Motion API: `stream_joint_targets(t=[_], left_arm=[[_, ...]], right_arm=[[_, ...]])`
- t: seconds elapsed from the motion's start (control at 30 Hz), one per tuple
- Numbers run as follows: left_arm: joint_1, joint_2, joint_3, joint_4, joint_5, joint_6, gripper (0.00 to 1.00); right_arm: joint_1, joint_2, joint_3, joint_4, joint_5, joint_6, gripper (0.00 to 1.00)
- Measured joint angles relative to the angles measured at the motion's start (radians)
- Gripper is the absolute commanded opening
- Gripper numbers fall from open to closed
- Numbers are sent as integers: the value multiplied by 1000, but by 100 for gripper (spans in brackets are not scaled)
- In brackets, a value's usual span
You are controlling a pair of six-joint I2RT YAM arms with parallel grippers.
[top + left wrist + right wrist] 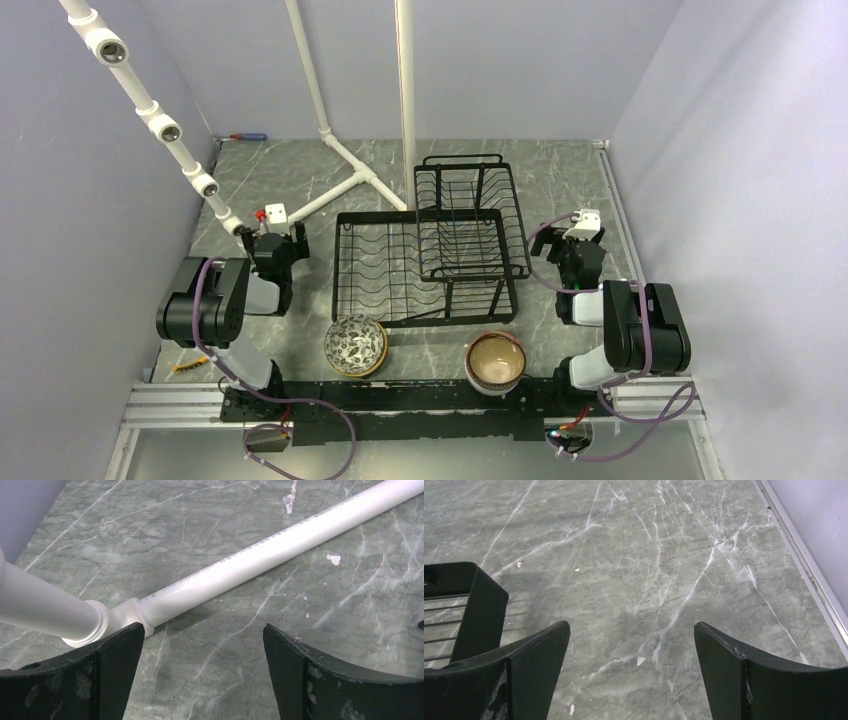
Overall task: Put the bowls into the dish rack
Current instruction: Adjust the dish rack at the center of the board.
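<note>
The black wire dish rack (pixel 400 275) stands mid-table, its raised basket (pixel 470 215) at the back right; both tiers hold nothing. In front of it sit two bowls: a dark blue-patterned bowl (pixel 355 345) at the left and a brown-rimmed cream bowl (pixel 496 362) stacked on others at the right. My left gripper (pixel 279 238) (pixel 204 630) hangs open left of the rack, above bare table beside a white pipe. My right gripper (pixel 580 243) (pixel 632 627) hangs open to the right of the rack, with a rack corner (pixel 479 600) at its left. Neither holds anything.
A white pipe frame (pixel 335 190) (pixel 260 555) runs diagonally across the table behind the left gripper and rises at the back. Grey walls close in on both sides. A metal rail (pixel 804 565) borders the right table edge. A small blue-handled tool (pixel 250 135) lies at the far left back.
</note>
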Motion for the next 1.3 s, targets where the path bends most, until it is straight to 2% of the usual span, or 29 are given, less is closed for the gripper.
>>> stream_joint_targets(t=[0.47,0.57,0.67,0.8,1.0,1.13,1.3], left_arm=[[0,-3,-18,24,5,3,95],[0,-72,-52,-3,28,17,95],[-1,-253,-37,-189,78,5,95],[-3,-413,119,-475,138,-58,95],[-3,-449,274,-729,294,-155,95],[-3,-449,358,-872,407,-224,95],[-3,-451,490,-994,551,-280,95]], right_arm=[[0,0,0,0,-1,0,100],[0,-19,-2,-15,-6,-4,100],[1,-106,-5,-76,-4,-3,100],[1,-248,-6,-122,5,2,100],[2,-369,-5,-206,46,68,100],[3,-416,39,-336,120,153,100],[3,-426,229,-588,207,287,100]])
